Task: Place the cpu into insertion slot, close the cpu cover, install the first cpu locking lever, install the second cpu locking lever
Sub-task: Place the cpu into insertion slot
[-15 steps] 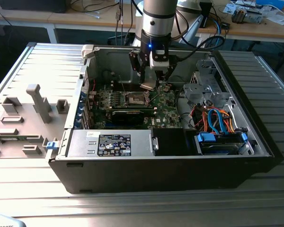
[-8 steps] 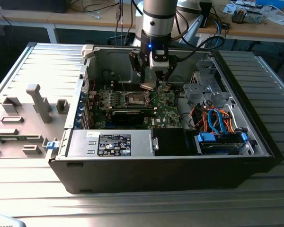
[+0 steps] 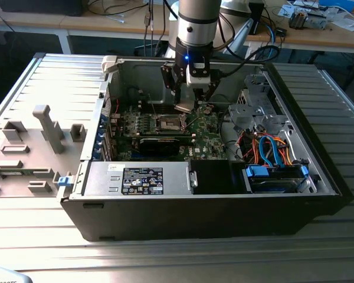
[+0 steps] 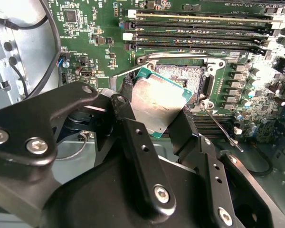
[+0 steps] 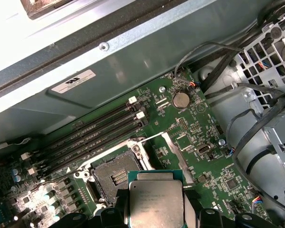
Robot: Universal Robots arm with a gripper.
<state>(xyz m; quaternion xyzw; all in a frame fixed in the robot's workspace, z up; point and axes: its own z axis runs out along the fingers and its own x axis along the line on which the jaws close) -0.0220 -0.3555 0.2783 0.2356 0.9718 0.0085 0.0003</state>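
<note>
Two fingers [image 4: 133,128] of the downward-pointing gripper [image 4: 156,126] clamp the cpu [image 4: 159,102] just above the open insertion slot [image 4: 180,75].

A robotics lab: an opened PC case [image 3: 194,218] sits on a ribbed metal table [image 3: 165,259], with cluttered benches [image 3: 324,36] behind.

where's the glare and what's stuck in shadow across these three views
Second wrist view: the cpu glares pale on its metal top, while the black hand gripping it reads dark. First wrist view: the case edge is washed out white. Exterior view: the motherboard sits dim in shadow.
</note>
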